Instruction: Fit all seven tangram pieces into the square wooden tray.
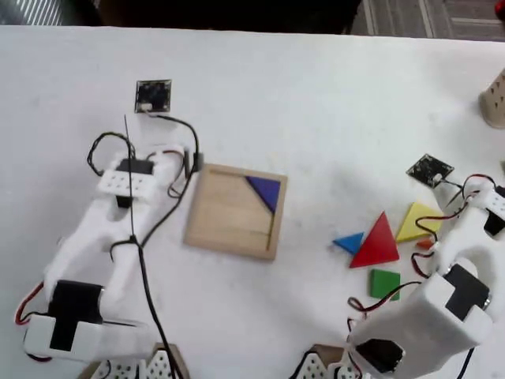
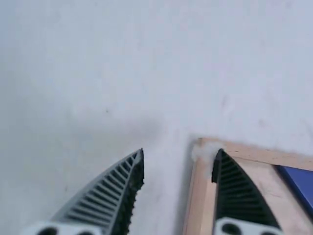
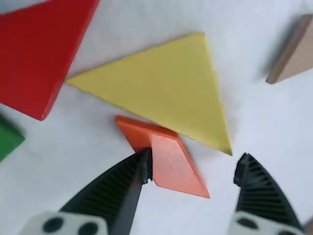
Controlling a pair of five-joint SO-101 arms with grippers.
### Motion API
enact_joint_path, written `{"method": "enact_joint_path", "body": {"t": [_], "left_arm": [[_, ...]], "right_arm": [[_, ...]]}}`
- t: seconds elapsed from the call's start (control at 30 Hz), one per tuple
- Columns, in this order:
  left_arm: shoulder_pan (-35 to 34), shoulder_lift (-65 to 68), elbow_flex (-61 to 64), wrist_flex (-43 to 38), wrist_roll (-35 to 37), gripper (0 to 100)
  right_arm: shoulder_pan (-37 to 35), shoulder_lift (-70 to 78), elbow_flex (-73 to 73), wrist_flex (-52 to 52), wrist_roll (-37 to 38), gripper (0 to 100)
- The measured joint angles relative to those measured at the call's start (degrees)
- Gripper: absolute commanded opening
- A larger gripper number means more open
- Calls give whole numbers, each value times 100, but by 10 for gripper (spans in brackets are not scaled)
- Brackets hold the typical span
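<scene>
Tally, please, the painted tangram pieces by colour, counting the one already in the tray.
Blue: 2, the dark blue triangle in the tray and the light blue triangle outside it
Red triangle: 1
Yellow triangle: 1
Green square: 1
Orange piece: 1
Total: 6

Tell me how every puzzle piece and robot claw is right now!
wooden tray, flat on the table, one piece in it.
dark blue triangle, seated in a tray corner.
orange piece, loose on the table, beside the yellow triangle.
yellow triangle, loose on the table.
red triangle, loose on the table.
light blue triangle, loose on the table.
green square, loose on the table.
left gripper, open, at the tray's corner.
right gripper, open, over the orange piece.
</scene>
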Motion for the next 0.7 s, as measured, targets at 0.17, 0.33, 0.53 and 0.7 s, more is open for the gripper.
{"method": "enact_joint_path", "body": {"t": [0.17, 0.33, 0.53, 0.7], "left_arm": [[0, 88, 0, -185, 0, 235], [0, 466, -185, -229, 0, 234], [0, 545, -316, -167, 0, 234], [0, 545, -316, -167, 0, 234]], "right_arm": [[79, 35, -35, 26, 18, 190], [246, 79, -79, 158, 176, 189], [510, 149, -70, 519, 695, 286], [536, 193, -62, 545, 967, 286]]}}
